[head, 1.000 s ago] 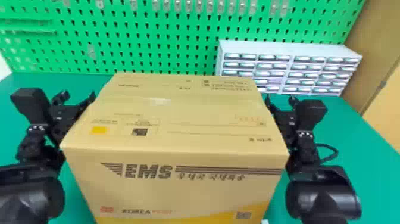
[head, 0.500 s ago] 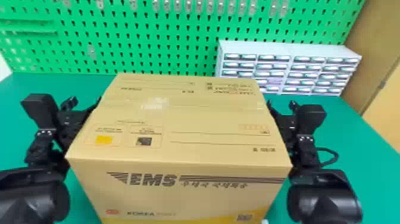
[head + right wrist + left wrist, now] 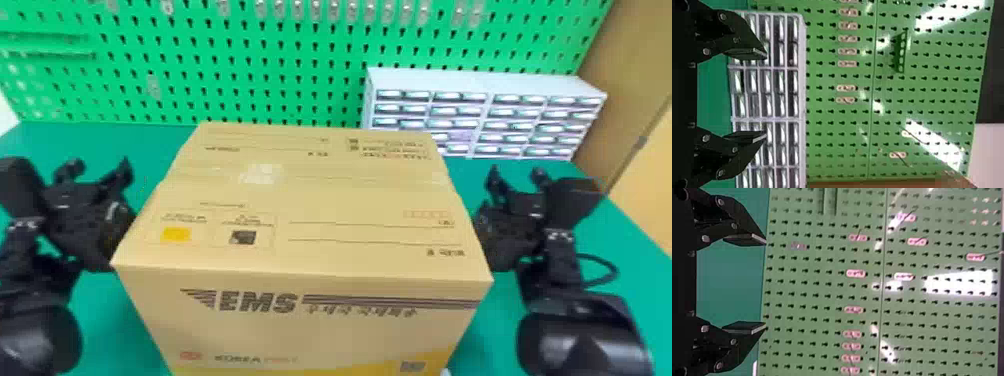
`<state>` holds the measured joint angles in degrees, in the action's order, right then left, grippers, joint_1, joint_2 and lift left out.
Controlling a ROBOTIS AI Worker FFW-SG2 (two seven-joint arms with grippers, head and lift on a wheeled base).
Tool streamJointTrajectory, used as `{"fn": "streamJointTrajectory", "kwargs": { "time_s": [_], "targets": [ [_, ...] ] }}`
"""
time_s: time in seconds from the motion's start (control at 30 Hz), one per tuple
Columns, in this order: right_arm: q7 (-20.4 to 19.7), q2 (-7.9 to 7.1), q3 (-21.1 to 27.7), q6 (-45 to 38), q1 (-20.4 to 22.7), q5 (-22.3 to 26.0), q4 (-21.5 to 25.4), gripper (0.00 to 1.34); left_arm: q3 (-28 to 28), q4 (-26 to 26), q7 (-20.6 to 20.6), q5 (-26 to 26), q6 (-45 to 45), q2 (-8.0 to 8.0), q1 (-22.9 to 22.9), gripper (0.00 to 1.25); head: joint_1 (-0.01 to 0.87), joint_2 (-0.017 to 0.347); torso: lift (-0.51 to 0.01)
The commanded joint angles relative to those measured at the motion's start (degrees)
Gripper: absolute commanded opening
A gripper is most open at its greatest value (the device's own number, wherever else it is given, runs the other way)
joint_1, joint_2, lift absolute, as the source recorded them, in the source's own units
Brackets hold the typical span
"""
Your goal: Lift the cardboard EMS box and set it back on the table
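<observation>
Standing apart, the flat fingers [image 3: 744, 239] of the left gripper [image 3: 97, 170] leave a wide gap; released. Right gripper [image 3: 517, 180]: same state, its two fingers [image 3: 746, 52] well separated. Both point away from the robot, one on each side of the cardboard EMS box [image 3: 320, 210]. Box sits between the grippers, lettered side toward the robot, top face up with a strip of clear tape across it. The gripper bodies lie close against its left and right sides; exact contact cannot be told. Box is over the green table [image 3: 100, 137]; its underside is hidden, so whether it touches the tabletop cannot be told. Black cable [image 3: 610, 272] loops beside the right arm. Farther back, right: pale drawer unit [image 3: 415, 80], partly behind the box. Behind all: green pegboard [image 3: 300, 65] bearing a row of small clips.
</observation>
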<state>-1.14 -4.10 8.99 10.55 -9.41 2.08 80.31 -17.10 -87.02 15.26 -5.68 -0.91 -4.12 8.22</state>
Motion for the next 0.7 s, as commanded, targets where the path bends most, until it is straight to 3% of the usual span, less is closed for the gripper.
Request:
{"fn": "streamJointTrajectory", "kwargs": {
  "time_s": [0.0,0.17,0.4,0.67],
  "targets": [
    [0.0,-0.82,3.9,0.0,1.4,0.0,2.4,0.79,-3.6,-1.7,0.2,0.7,0.0,-0.01,-0.6,0.76,0.678,-0.015,-0.096],
    [0.1,-0.82,8.2,-0.2,3.2,0.4,4.8,0.79,-6.2,-2.9,0.8,0.9,0.0,-0.10,-0.9,0.76,0.678,-0.015,-0.096],
    [0.1,-0.65,8.3,-1.4,3.4,0.7,5.5,0.80,-6.0,-3.2,0.9,1.2,0.0,-0.10,-1.2,0.76,0.678,-0.015,-0.096],
    [0.1,1.90,9.1,-2.6,2.9,-2.2,6.4,0.80,-5.4,-3.2,0.8,1.6,-0.1,-0.10,-1.0,0.76,0.678,-0.015,-0.096]
  ]
}}
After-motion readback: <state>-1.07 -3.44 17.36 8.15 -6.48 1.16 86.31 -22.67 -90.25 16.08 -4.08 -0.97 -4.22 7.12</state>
